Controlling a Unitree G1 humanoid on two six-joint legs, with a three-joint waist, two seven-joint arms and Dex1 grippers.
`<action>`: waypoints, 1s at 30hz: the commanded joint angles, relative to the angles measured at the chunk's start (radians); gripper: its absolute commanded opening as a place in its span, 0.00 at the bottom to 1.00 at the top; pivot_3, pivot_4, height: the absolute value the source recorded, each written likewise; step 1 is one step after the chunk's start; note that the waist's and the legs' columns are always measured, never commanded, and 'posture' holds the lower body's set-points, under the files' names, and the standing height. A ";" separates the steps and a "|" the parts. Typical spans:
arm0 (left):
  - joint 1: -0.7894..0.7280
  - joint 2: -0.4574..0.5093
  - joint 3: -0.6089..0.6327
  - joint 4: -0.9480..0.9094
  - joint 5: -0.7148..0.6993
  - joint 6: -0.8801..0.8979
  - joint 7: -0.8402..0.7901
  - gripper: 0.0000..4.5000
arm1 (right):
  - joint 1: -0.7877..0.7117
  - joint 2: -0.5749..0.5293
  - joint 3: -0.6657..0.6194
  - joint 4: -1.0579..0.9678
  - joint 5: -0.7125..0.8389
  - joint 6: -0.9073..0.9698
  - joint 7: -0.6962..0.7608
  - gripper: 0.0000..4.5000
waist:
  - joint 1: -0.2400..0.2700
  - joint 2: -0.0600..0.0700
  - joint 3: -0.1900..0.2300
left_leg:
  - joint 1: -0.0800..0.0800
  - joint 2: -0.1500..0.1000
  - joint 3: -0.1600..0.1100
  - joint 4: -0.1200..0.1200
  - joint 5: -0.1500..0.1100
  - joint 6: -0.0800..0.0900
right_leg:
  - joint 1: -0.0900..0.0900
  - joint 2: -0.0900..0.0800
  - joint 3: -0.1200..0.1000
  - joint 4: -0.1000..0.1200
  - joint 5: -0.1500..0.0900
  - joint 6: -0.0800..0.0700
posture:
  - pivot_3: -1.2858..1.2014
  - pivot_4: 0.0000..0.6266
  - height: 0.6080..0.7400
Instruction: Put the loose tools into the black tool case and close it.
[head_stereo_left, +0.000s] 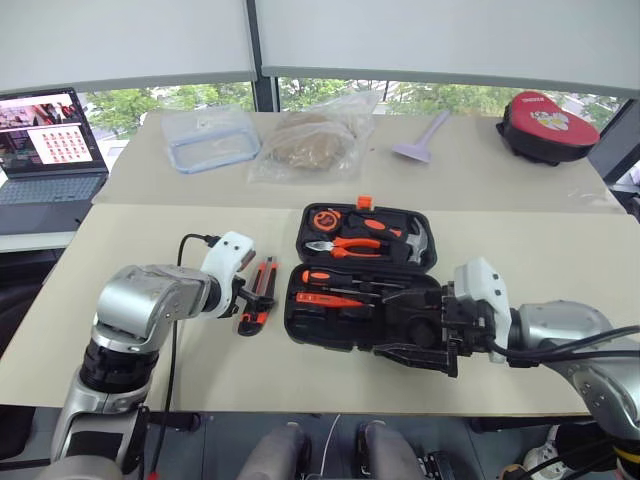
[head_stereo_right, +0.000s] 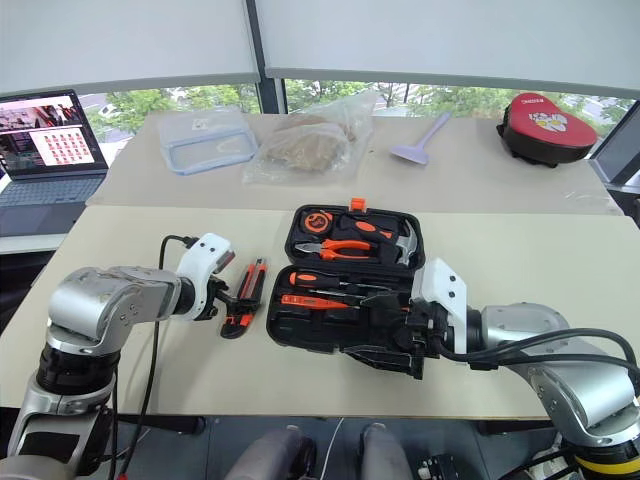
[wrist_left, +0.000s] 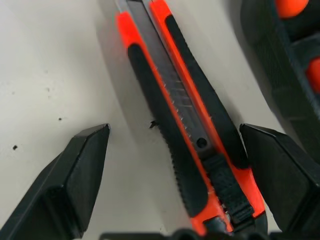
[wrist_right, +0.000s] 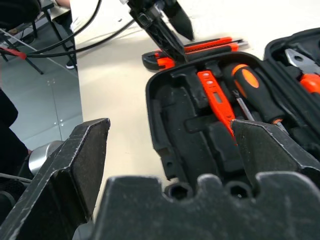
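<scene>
The black tool case (head_stereo_left: 300, 325) lies open mid-table, its lid half away from me. Its near half holds a slim orange tester screwdriver (wrist_right: 215, 97) and a black-and-orange screwdriver (wrist_right: 255, 90). The black-and-orange utility knife (head_stereo_left: 260, 293) lies on the table just left of the case. My left gripper (wrist_left: 175, 130) is open and low over the knife's near end, a finger on each side, neither pressing it. My right gripper (head_stereo_left: 395, 325) is open at the case's near right corner, pointing left across the near half, holding nothing.
Orange-handled pliers (head_stereo_left: 345, 243) and a hammer (head_stereo_left: 410, 240) sit in the case's far half. On the far table are a clear container (head_stereo_left: 210, 138), a plastic bag (head_stereo_left: 310, 145), a purple scraper (head_stereo_left: 425, 138) and a red-and-black pouch (head_stereo_left: 548, 125). A laptop (head_stereo_left: 45, 150) stands far left.
</scene>
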 joint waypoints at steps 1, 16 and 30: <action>0.022 0.010 -0.053 0.044 0.000 -0.022 0.000 1.00 | 0.012 0.001 -0.052 -0.045 0.022 -0.008 -0.025 1.00 | 0.001 0.001 0.000 | 0.001 0.000 0.000 0.000 -0.002 -0.003 | 0.000 0.000 0.000 0.000 0.000 0.000 | 0.52 0.24 0.86; -0.090 0.292 -0.069 0.251 0.021 -0.813 -0.523 0.37 | 0.097 -0.058 -0.173 -0.043 0.096 0.055 -0.009 1.00 | -0.001 -0.001 0.000 | -0.004 0.001 0.000 0.000 -0.001 -0.006 | -0.003 0.000 0.000 0.000 0.001 -0.002 | 0.52 0.24 0.86; -0.369 0.057 -0.460 0.397 0.171 -1.088 -1.021 0.37 | 0.210 -0.055 -0.246 -0.100 0.065 0.041 -0.084 1.00 | -0.016 -0.001 0.001 | -0.007 0.000 0.001 0.001 0.002 0.004 | -0.003 -0.001 -0.001 -0.002 0.001 -0.001 | 0.52 0.24 0.86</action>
